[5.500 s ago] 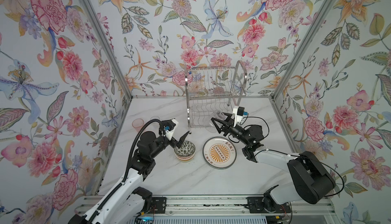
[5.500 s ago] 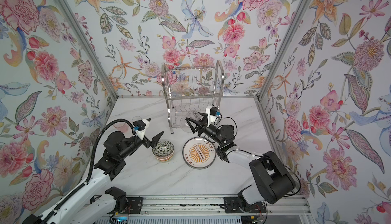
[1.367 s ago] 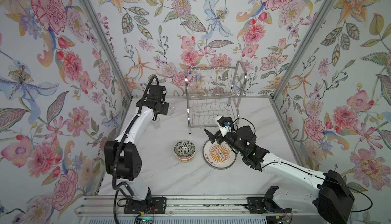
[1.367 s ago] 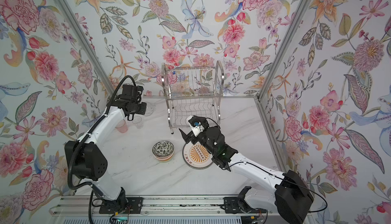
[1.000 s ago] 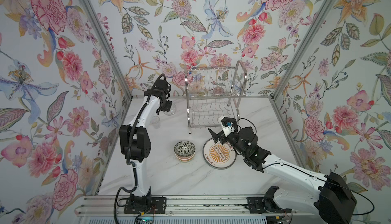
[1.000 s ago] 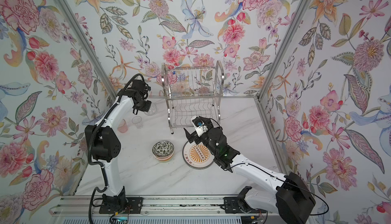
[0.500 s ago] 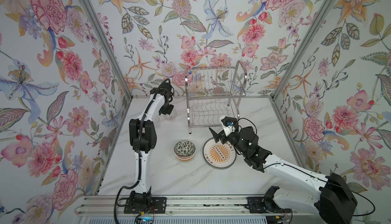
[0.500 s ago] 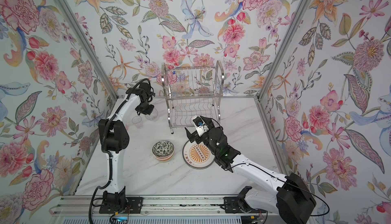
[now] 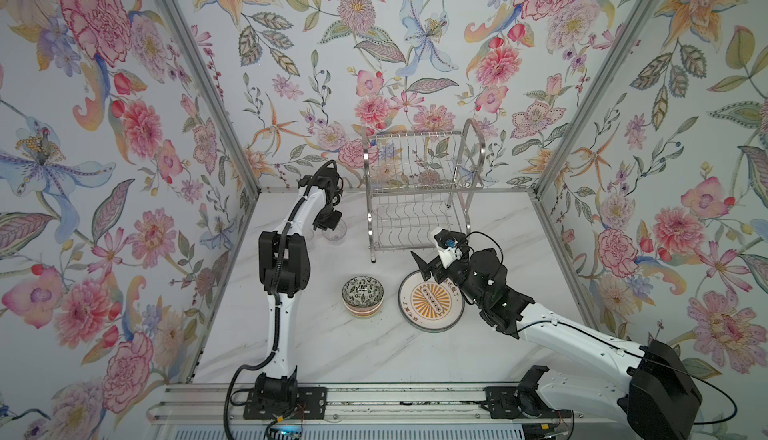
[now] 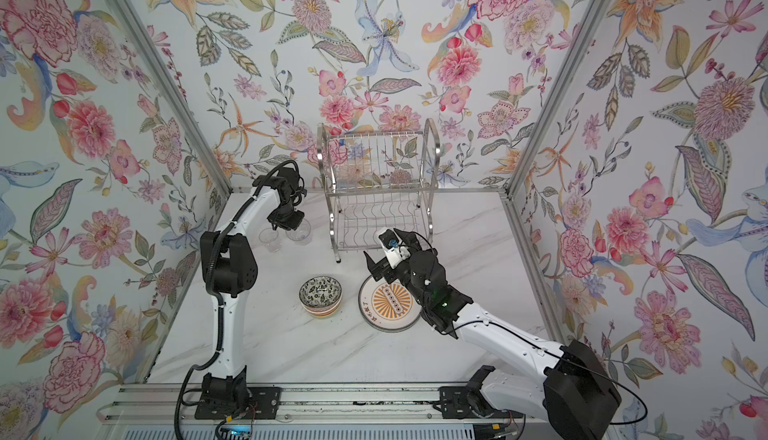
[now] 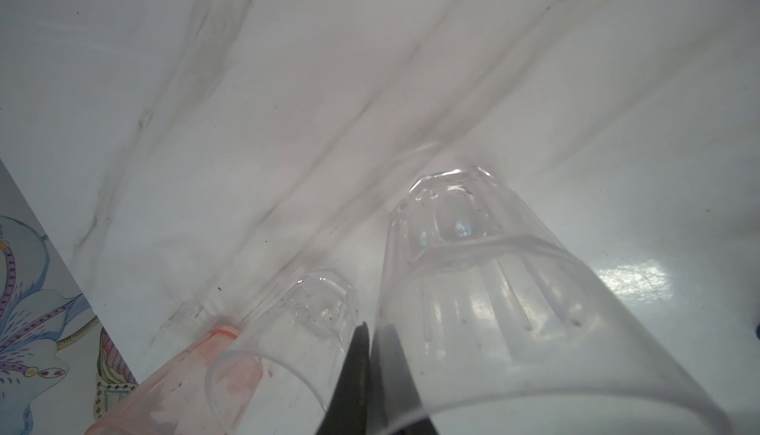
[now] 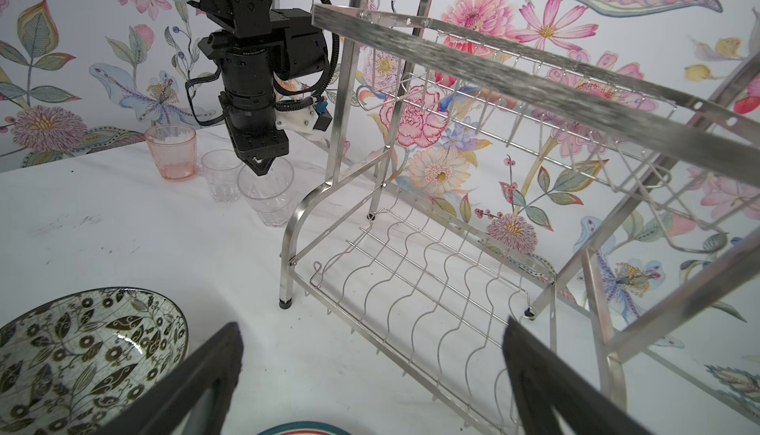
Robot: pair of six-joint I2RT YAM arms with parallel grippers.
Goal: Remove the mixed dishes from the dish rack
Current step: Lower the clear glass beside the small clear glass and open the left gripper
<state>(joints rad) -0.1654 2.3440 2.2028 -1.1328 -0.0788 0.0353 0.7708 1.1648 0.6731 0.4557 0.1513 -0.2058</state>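
The dish rack (image 9: 415, 192) (image 10: 374, 186) (image 12: 411, 268) stands at the back, and both its tiers look bare. Just left of it, my left gripper (image 11: 370, 330) (image 12: 263, 167) is shut on the rim of a clear cup (image 11: 473, 289) (image 9: 336, 232) (image 10: 300, 234) (image 12: 267, 196), one finger inside and one outside. The cup's base is at or just above the table. Next to it stand a smaller clear cup (image 10: 270, 239) (image 12: 220, 176) and a pink cup (image 12: 170, 151). My right gripper (image 12: 372, 326) (image 10: 380, 242) hangs open over the far edge of the sunburst plate (image 9: 430, 302) (image 10: 388, 302). The patterned bowl (image 9: 363, 295) (image 12: 82, 350) sits left of the plate.
Floral walls (image 9: 124, 167) close in the left, back and right sides, with metal posts (image 9: 582, 126) at the corners. The arms' base rail (image 9: 374, 400) runs along the table's front edge. The left arm's elbow (image 9: 284, 263) stands upright near the bowl.
My left gripper has brought the clear cup a little forward and down, beside the two other cups. The right gripper has hardly moved and stays open.
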